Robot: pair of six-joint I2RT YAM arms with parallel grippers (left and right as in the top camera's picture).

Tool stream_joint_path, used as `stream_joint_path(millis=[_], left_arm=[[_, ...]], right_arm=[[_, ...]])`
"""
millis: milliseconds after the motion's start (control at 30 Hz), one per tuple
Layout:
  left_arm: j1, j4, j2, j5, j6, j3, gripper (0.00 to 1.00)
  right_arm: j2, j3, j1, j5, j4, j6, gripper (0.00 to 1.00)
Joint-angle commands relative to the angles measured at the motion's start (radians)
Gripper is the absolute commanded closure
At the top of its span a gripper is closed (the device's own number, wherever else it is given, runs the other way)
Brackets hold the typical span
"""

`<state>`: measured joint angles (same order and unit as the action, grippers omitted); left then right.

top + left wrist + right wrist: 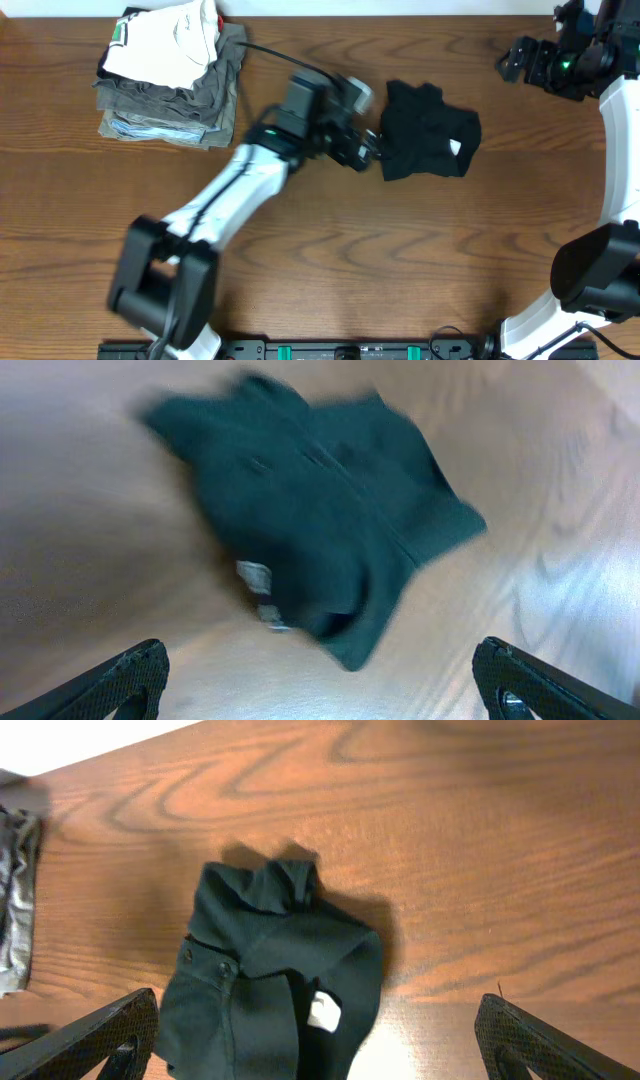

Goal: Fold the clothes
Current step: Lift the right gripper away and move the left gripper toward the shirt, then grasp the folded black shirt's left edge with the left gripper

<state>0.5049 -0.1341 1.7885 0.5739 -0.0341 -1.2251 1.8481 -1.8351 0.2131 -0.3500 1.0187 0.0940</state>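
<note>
On wood-grain table (400, 250) | black garment (430, 135) crumpled | folded stack (170, 85) apart | left gripper (372, 146), right gripper (318, 1025) released

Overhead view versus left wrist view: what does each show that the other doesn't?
Only overhead: the folded stack and the right gripper, far from the shirt. Only left wrist: a close look at the left gripper, open wide and holding nothing. Both: the black shirt crumpled on the table, its white tag showing.
</note>
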Motion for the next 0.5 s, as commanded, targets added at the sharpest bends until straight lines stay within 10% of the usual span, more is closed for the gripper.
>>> stream_joint_path(millis=[0,367,467], left_arm=[[0.059,0.020,0.035,0.029,-0.014,-0.005,0.02],[0.103,0.200,0.038,-0.040,0.006,-0.005,0.03],[0.118,0.274,0.055,-0.039,0.033,-0.005,0.18]], right_arm=[[0.011,0.007,0.004,0.016,0.010,-0.018,0.01],[0.011,0.007,0.005,0.050,0.011,-0.021,0.01],[0.011,0.007,0.005,0.066,0.011,-0.021,0.01]])
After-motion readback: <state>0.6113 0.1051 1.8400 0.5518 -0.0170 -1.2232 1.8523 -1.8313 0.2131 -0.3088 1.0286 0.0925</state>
